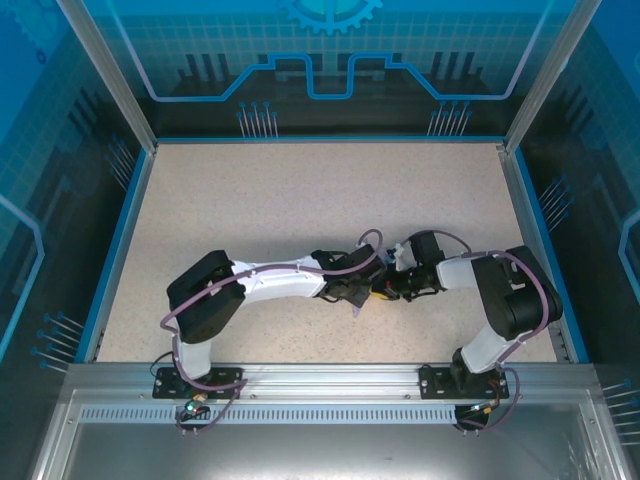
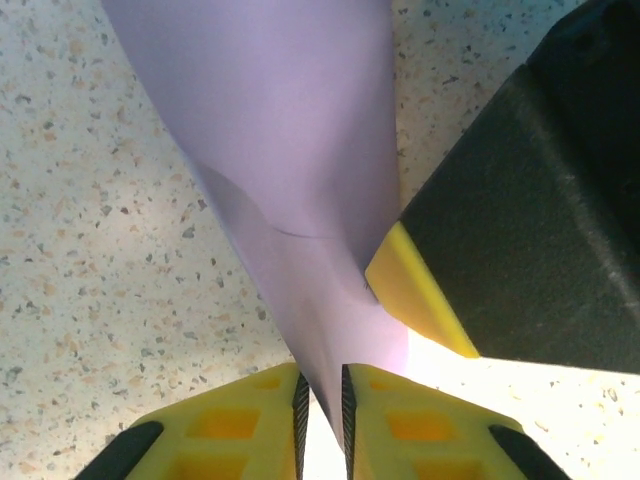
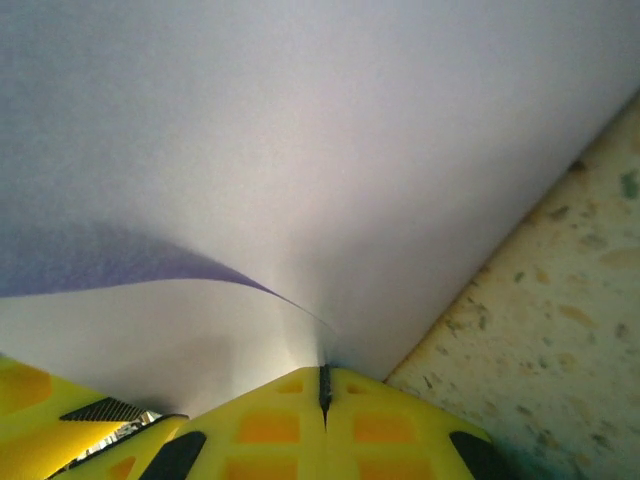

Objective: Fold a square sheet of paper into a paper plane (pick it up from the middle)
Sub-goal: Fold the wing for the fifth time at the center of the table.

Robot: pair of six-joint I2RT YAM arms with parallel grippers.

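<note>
Lavender sheet of paper (image 2: pixel 290 150), plain, folded into narrow creased wedge, one layer bowed

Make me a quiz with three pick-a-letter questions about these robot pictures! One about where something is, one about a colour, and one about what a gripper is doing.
1. Where do the left gripper and right gripper meet?
A) the far left corner
B) over the speckled table, near its middle
C) outside the table

2. What colour is the thin sheet of paper?
A) green
B) red
C) lavender-purple

3. The right gripper's yellow fingers are:
A) shut on the paper
B) wide open and empty
C) holding a pencil

Answers:
1 B: the top view shows both arms reaching inward to one spot.
2 C: the left wrist view shows it plainly.
3 A: the pads press together with paper pinched between them.
</note>
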